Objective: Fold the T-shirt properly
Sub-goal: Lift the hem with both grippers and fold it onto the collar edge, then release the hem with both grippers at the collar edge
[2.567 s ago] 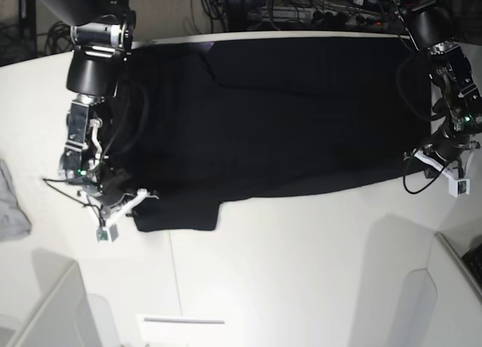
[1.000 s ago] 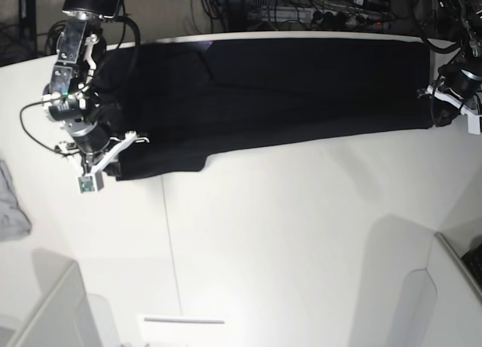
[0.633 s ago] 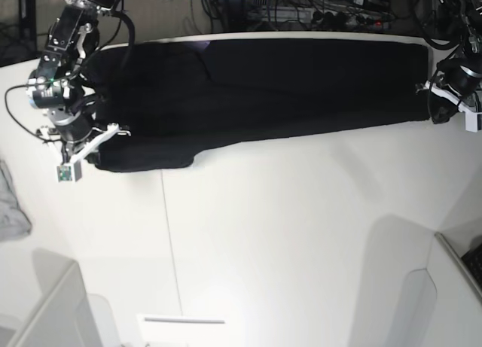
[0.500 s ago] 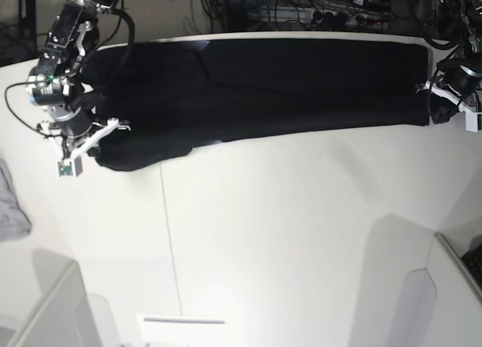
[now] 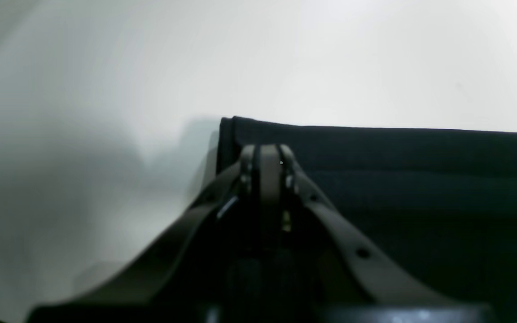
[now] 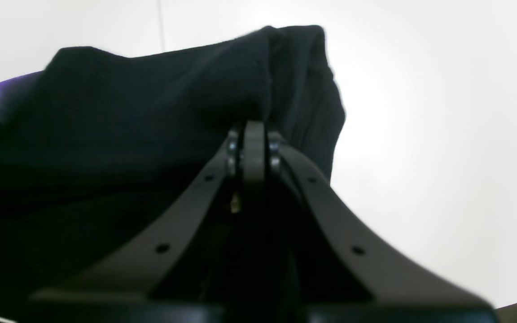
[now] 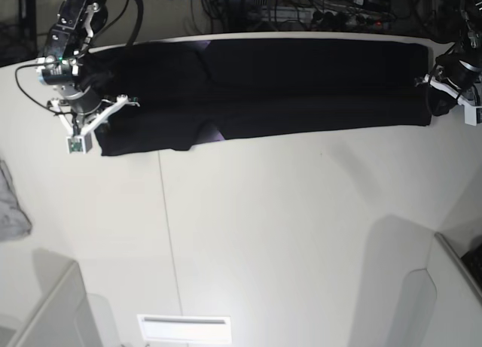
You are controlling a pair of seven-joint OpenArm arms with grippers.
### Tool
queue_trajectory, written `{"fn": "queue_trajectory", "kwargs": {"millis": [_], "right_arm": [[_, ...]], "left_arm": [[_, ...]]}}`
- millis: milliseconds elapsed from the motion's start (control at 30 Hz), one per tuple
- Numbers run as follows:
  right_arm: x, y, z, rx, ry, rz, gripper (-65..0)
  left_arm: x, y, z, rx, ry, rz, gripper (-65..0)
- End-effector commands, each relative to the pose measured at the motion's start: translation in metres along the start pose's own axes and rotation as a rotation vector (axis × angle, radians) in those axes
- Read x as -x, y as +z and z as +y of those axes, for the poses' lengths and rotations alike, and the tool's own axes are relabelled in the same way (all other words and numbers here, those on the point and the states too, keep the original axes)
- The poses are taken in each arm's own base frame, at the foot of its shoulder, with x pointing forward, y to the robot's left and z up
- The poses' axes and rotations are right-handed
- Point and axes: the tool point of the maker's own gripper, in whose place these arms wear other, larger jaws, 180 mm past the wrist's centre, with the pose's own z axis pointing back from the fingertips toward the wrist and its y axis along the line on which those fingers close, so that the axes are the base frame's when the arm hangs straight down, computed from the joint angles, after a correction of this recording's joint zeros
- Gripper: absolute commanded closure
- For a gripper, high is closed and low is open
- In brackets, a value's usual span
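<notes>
Where the white table (image 7: 263,234) meets its far edge, stretched across as a long black band: the T-shirt (image 7: 301,87), folded lengthwise, running nearly the full width of the base view. At far left of that view, partly cut off by the frame, a small grey cloth (image 7: 11,208) lying well apart from the band. Just right of it and higher, the right gripper (image 7: 102,125) at the band's left end, jaws pressed together on a bunched corner of fabric; seen from the right wrist, the same gripper (image 6: 251,130) pinching a raised hump of black cloth (image 6: 151,103), with a sliver of purple print (image 6: 2,96) showing at the left edge. Along the middle, one straight lower hem, stepping down slightly toward the left end where a short flap hangs lower. At far right, the left gripper (image 7: 437,98) at the band's other end, jaws likewise closed on the corner; from the left wrist, that gripper (image 5: 265,150) clamped on the cloth (image 5: 397,179) just inside its squared edge, fabric held up in layered folds off the table (image 5: 106,89). Near the bottom edge of the base view, a pale slot or plate (image 7: 184,328) set in the tabletop.
</notes>
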Motion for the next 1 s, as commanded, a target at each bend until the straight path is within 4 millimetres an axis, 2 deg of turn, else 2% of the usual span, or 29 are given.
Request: {"fn": "queue_trajectory", "kwargs": {"millis": [0, 200, 433, 633, 800, 967], "right_arm": [[-0.011, 0.006, -0.003, 0.011, 0.012, -0.041, 0.0], [0.002, 0.011, -0.015, 0.043, -0.004, -0.018, 0.0], [0.011, 0.019, -0.018, 0.000, -0.085, -0.027, 0.0], [0.034, 0.023, -0.022, 0.006, -0.101, 0.023, 0.0], [0.043, 0.019, -0.022, 0.004, -0.112, 0.051, 0.0], [0.055, 0.019, -0.023, 0.003, -0.122, 0.081, 0.0]], "left_arm": [[-0.010, 0.005, 0.002, -0.002, -0.029, -0.028, 0.0], [-0.005, 0.006, 0.002, -0.003, -0.030, -0.016, 0.0], [0.006, 0.008, 0.001, -0.001, -0.033, 0.017, 0.0], [0.022, 0.013, 0.003, -0.006, -0.031, 0.058, 0.0], [0.031, 0.016, 0.004, -0.009, -0.028, 0.083, 0.0], [0.032, 0.015, 0.005, -0.010, -0.025, 0.086, 0.0]]}}
